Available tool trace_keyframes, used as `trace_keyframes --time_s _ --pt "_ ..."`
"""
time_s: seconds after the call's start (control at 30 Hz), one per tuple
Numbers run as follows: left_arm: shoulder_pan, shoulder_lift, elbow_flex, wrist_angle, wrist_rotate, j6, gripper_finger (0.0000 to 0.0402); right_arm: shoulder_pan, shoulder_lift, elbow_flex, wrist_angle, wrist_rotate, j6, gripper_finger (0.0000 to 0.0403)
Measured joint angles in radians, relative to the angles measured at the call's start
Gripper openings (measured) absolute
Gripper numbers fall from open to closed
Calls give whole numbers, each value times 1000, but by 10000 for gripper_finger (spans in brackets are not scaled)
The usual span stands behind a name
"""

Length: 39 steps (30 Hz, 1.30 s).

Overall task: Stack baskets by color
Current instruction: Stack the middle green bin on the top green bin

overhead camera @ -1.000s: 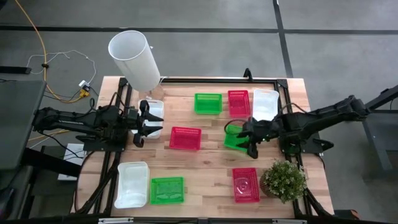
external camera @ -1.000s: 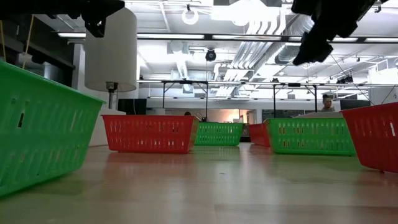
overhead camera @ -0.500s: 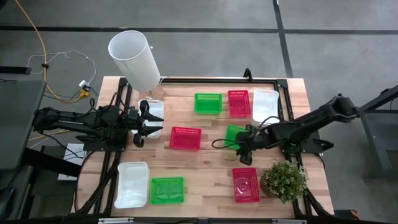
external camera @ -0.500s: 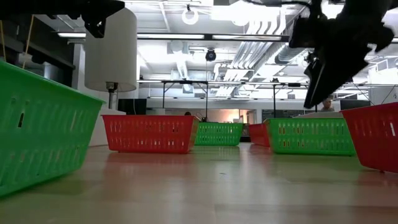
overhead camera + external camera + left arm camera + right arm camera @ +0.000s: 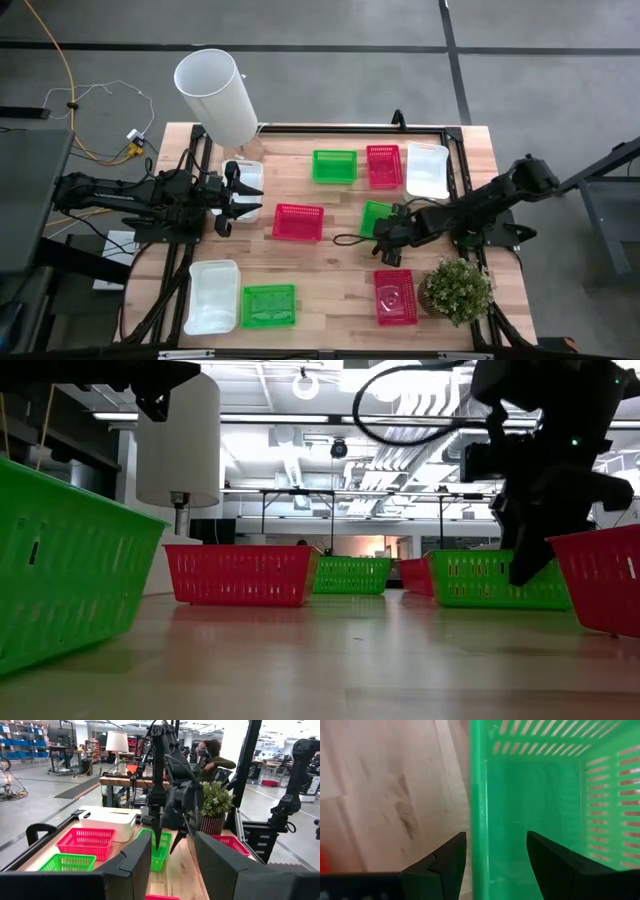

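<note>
**A robotics lab on an open industrial floor**

We see a wooden table (image 5: 330,255) standing on grey concrete, exposed ceiling ducts (image 5: 410,405) and strip lights overhead. Beyond it are more workbenches (image 5: 125,782), shelving with blue bins (image 5: 20,742), and a person (image 5: 210,760) at another station.

Table (image 5: 340,280): light natural wood with visible plank grain and a black frame at its edges. Green baskets (image 5: 335,166), (image 5: 269,305), (image 5: 374,217): bright green with slotted mesh walls. Red baskets (image 5: 298,222), (image 5: 384,165), (image 5: 396,297): red with the same slotted pattern. White baskets (image 5: 428,169), (image 5: 212,296), (image 5: 248,178): plain white. Cylinder (image 5: 216,96): plain white. Potted plant (image 5: 457,290): speckled pale green foliage. Both arms (image 5: 120,195), (image 5: 490,200): dark, nearly black. Floor (image 5: 320,60): grey with dark seam lines. Cable (image 5: 60,60): yellow
</note>
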Motion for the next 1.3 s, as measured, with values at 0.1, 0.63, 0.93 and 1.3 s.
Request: trace_keyframes --time_s 0.1,0.63,0.93,1.3 --pt "0 0 0 0 0 0 140 0 15 0 2 19 3 183" --pt "0 0 0 0 0 0 140 11 -41 154 35 39 -177 4" --pt "0 0 0 0 0 0 140 -62 -41 319 195 318 -596 1" --pt "0 0 0 0 0 0 140 -359 75 259 415 151 -850 1"
